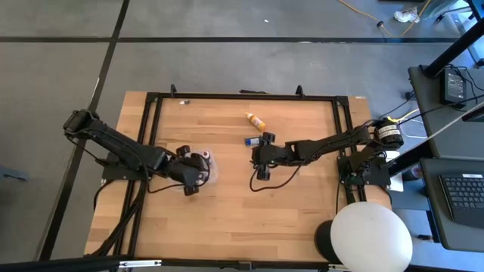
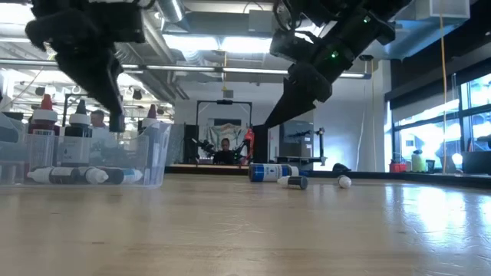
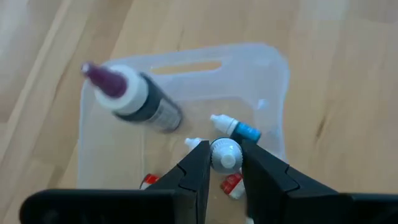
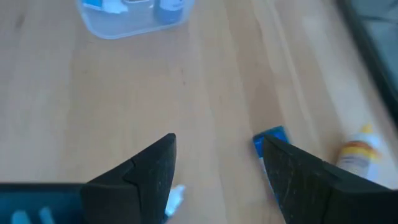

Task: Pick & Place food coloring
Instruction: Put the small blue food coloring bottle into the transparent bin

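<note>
**Bench inventory: food coloring bottles, tray and two arms**

1. Bench [image 1: 227, 219]: light wood slats in a dark frame, seen from above.

2. Clear tray [image 3: 273, 81]: translucent plastic, on the bench at about 9 o'clock from bench centre. Contents seen from the left wrist: one larger dark bottle [image 3: 140, 102] with a purple tip standing upright, a small blue bottle [image 3: 236, 127] with a white cap, and red-labelled bottles [image 3: 231, 185] near the fingers. The low view shows further bottles upright in the tray [image 2: 115, 165] and several lying along its floor.

3. Left end effector [image 3: 222, 165]: over the tray, fingers pressed together on a small white-capped bottle [image 3: 224, 154] pinched between the tips. Whether the bottle is clear of the tray floor cannot be told.

4. Right end effector [image 4: 214, 155]: near bench centre, fingers spread, nothing between them, hanging above the wood. In the high view it lies at about 3 o'clock from the tray, well apart from it.

5. Loose food coloring on the bench:
 - blue bottle [image 1: 251, 140], lying on its side, just at 11 o'clock of the right end effector [image 1: 261, 168]; its blue end also shows beside one finger in the right wrist view.
 - orange-yellow bottle [image 1: 255, 120], lying on its side, at 12 o'clock from the blue one, near it.
 - small white cap or tip [image 4: 175, 194] just beside the other right finger.

6. Low view: blue-and-white bottle [image 2: 274, 172] on its side, a smaller dark bottle [image 2: 292, 182] and a small white piece [image 2: 344, 182] beside it.
</note>
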`<action>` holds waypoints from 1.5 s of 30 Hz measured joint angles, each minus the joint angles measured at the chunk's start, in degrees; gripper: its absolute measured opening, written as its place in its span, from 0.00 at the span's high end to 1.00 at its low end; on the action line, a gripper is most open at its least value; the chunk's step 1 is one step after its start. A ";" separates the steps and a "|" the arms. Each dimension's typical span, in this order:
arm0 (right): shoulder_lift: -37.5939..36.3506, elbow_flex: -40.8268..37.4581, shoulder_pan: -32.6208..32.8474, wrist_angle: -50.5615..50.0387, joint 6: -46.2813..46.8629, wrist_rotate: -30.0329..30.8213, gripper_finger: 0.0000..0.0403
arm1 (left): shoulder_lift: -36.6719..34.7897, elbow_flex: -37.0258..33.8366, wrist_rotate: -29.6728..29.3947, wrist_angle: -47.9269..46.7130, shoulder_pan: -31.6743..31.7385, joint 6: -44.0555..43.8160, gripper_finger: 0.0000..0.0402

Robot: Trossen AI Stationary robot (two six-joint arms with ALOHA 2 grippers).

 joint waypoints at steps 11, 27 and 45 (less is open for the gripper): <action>0.00 -0.04 0.02 -4.79 9.73 -6.03 0.41 | 0.10 -4.07 0.34 2.05 0.00 -3.50 0.80; 4.52 -2.25 0.02 -5.56 16.60 -6.04 0.41 | 1.95 -6.70 1.02 7.01 0.00 -4.38 0.80; 4.66 -2.25 0.04 -5.21 16.63 -8.44 0.41 | 7.39 -6.42 1.45 10.53 0.00 -4.20 0.78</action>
